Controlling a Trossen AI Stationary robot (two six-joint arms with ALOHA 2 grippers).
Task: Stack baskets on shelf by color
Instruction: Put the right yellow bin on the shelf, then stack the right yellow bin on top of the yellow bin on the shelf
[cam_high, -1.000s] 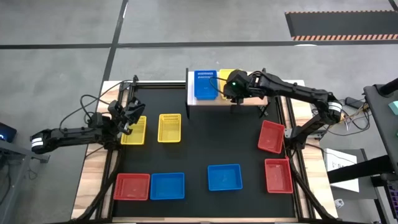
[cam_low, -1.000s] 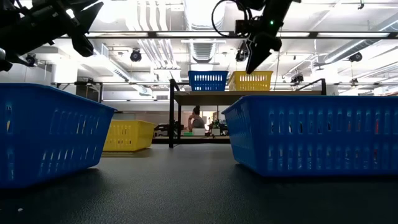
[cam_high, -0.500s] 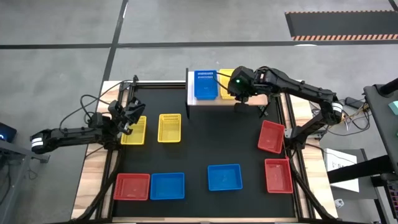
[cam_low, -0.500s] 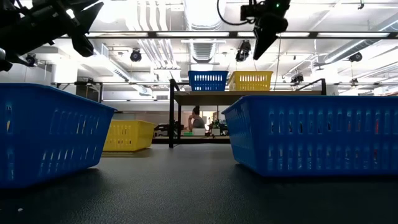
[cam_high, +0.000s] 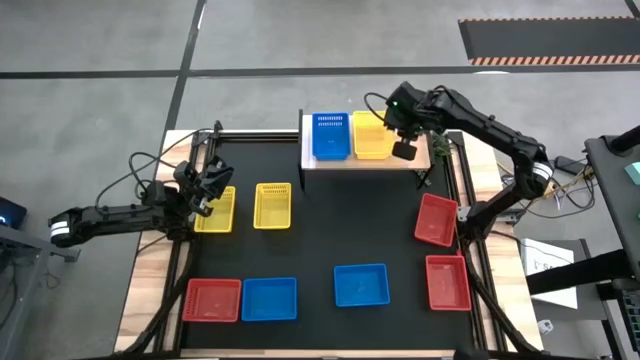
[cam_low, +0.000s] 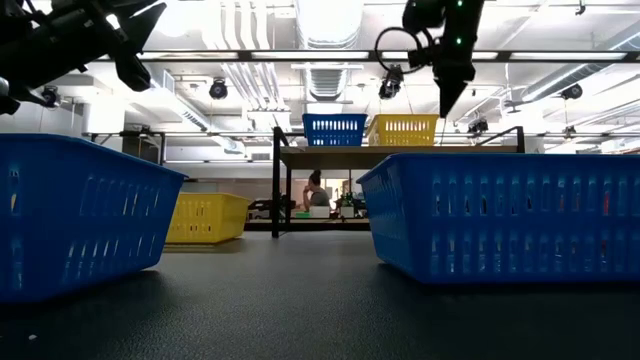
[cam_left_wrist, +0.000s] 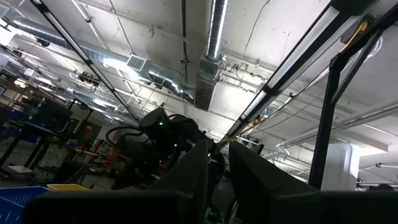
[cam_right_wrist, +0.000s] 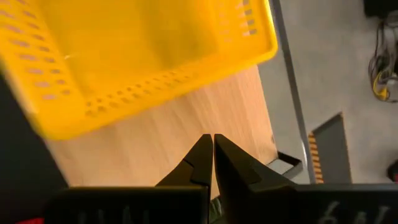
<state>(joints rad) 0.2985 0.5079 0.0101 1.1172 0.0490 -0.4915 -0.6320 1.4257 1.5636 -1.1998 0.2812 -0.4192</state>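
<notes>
On the light wood shelf (cam_high: 400, 163) at the table's far edge stand a blue basket (cam_high: 330, 137) and a yellow basket (cam_high: 371, 135), side by side; both also show in the low view, the yellow basket (cam_low: 404, 130) on the right. My right gripper (cam_high: 407, 151) is shut and empty, pointing down above the bare shelf planks (cam_right_wrist: 186, 124) just right of the yellow basket (cam_right_wrist: 137, 56). My left gripper (cam_high: 212, 186) is slightly open and empty, above a yellow basket (cam_high: 216, 211) on the black mat at the left.
On the black mat (cam_high: 330, 230) lie a second yellow basket (cam_high: 272, 205), a red basket (cam_high: 212, 299) and a blue basket (cam_high: 269, 299) at the near left, a blue basket (cam_high: 361, 285) near the middle, and two red baskets (cam_high: 437, 220) (cam_high: 447, 282) at the right.
My right gripper has gone from over the shelf's yellow basket toward the table's right edge and has turned until it points straight down beside that basket. The yellow basket stays on the shelf.
</notes>
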